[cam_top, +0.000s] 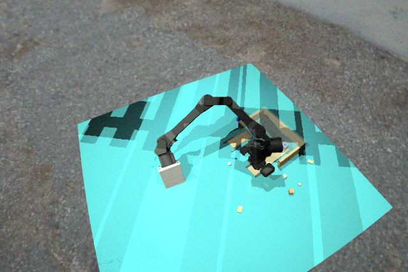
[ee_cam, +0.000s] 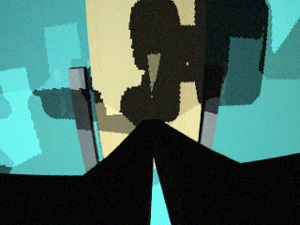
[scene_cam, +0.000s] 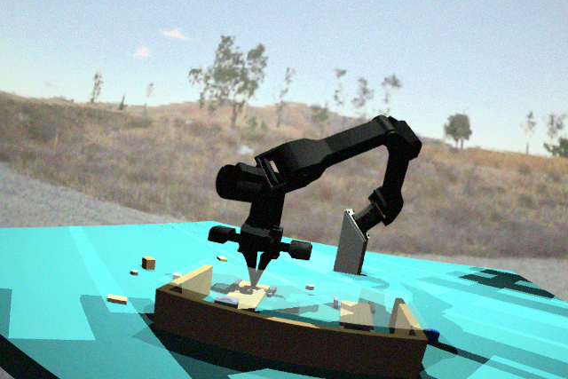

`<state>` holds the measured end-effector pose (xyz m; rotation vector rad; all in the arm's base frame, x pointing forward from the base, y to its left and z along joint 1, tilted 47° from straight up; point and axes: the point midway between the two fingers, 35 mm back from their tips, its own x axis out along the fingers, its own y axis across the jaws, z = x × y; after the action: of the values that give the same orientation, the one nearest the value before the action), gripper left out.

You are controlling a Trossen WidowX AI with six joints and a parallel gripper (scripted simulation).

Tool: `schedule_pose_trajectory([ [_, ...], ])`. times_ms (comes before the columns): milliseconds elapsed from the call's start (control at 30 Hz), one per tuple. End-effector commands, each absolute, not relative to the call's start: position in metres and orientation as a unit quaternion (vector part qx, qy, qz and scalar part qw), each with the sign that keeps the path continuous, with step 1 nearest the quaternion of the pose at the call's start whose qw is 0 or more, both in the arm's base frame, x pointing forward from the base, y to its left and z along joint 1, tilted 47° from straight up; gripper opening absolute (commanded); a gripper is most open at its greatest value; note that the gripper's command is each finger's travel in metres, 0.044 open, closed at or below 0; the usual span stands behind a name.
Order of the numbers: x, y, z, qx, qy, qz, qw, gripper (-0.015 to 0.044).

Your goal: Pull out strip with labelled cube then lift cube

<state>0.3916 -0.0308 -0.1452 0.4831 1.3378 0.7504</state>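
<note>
Claw state: the black parallel-jaw claw (scene_cam: 255, 279) is clenched fully, fingertips meeting in a single point, with nothing between them. It points straight down, and that point rests on, or just above, the flat pale tan strip (scene_cam: 248, 296) inside the low brown wooden three-sided frame (scene_cam: 284, 333).

Controlling relation: the strip lies directly below the claw. In the wrist view its long axis runs straight ahead of the fingertips, away from the wrist, passing between two thin grey posts (ee_cam: 82, 115), one on either side of the claw. Judged from this, the shut tip is placed to press on the strip and drag it along that axis, out through the open side of the frame.

Labelled cube: a small pale grey block (cam_top: 284, 146) sits just beyond the wrist, further into the frame, in the top view. Whether it is the labelled cube, and whether it rests on this strip, cannot be told.

A second tan strip piece (scene_cam: 355, 312) lies well apart to one side, within the frame.

Surface: a turquoise patterned mat (cam_top: 184, 229) on gravel ground, with small tan and white blocks (cam_top: 291, 191) scattered outside the frame.
</note>
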Motion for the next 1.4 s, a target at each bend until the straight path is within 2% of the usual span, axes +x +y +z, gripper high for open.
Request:
schedule_pose_trajectory([
  [0, 0.380, -0.028, -0.150, 0.216, 0.606, 0.337, 0.687, 0.0000],
  [1367, 0.319, -0.033, -0.161, 0.216, 0.607, 0.337, 0.686, 0.0000],
])
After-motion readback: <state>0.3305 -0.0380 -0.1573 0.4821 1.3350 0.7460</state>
